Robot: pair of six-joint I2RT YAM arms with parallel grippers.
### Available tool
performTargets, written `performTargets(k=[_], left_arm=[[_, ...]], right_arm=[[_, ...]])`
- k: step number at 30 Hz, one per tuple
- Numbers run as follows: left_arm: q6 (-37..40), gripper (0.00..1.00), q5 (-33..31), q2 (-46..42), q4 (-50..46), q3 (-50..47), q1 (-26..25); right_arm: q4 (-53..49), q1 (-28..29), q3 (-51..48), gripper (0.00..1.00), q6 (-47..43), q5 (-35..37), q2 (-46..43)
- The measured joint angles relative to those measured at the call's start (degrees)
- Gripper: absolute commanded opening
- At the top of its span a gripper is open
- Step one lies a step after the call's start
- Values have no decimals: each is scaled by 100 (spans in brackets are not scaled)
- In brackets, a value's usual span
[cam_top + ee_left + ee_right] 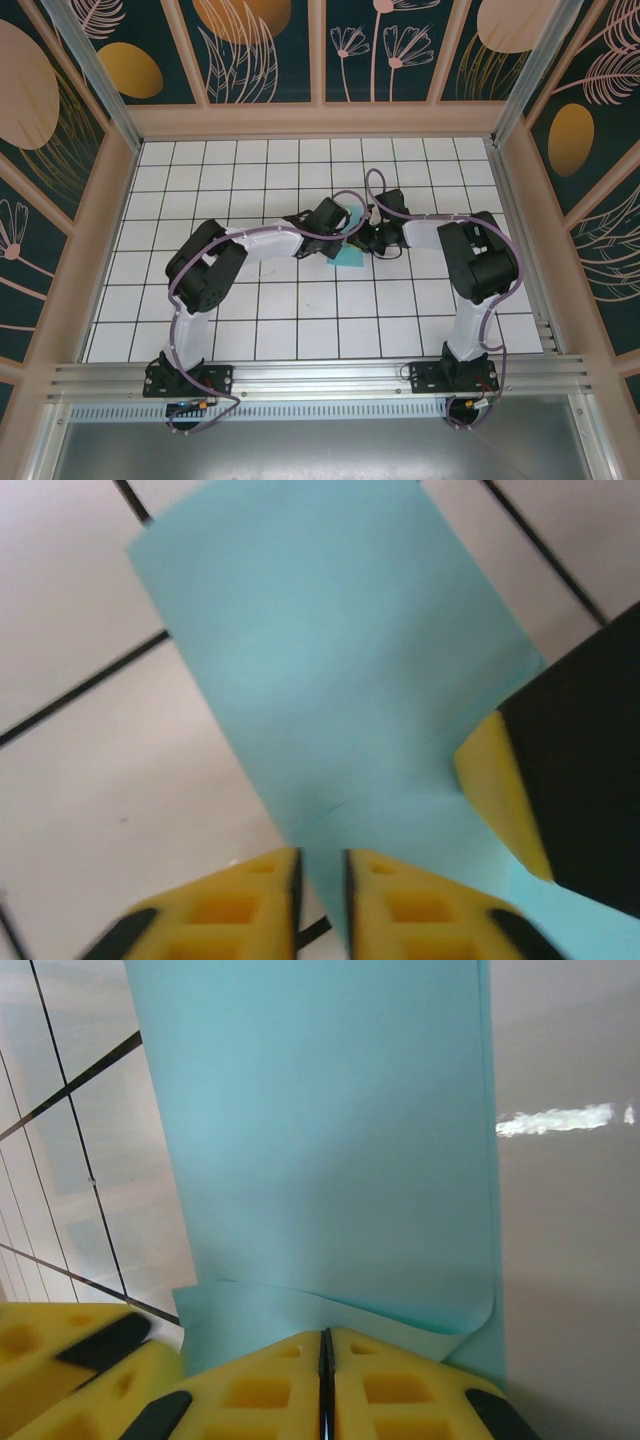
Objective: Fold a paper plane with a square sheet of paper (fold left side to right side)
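The square sheet of paper (348, 257) is light turquoise and lies near the middle of the white grid table (300, 320), partly doubled over. In the right wrist view the paper (320, 1140) has an upper layer curling just ahead of my right gripper (325, 1335). That gripper is slightly open, pads not touching, with its tips down on the paper. My left gripper (320, 885) stands with a narrow gap between its jaws, over the paper's (330, 650) near edge, and table shows through the gap. Both grippers (343, 236) (366, 240) meet over the sheet.
The right gripper's yellow finger (497, 790) and black body rest on the paper beside my left gripper. The left gripper's yellow finger (60, 1355) shows at the lower left of the right wrist view. Wooden walls (110, 250) enclose the table.
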Motion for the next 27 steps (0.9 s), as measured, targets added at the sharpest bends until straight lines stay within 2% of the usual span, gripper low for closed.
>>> performTargets(k=[5, 10, 18, 27], left_arm=[[-129, 41, 35, -815, -15, -245, 15], [-317, 42, 748, -1346, 192, -651, 26], [-732, 41, 2041, -949, 557, -933, 26], [-831, 41, 2356, -472, 658, -933, 26]], right_arm=[[-33, 0, 17, 12, -4, 0, 0], [-39, 0, 24, 12, -15, 0, 0], [-37, 7, 24, 12, -15, 0, 0], [-39, 11, 24, 12, -17, 13, 0]])
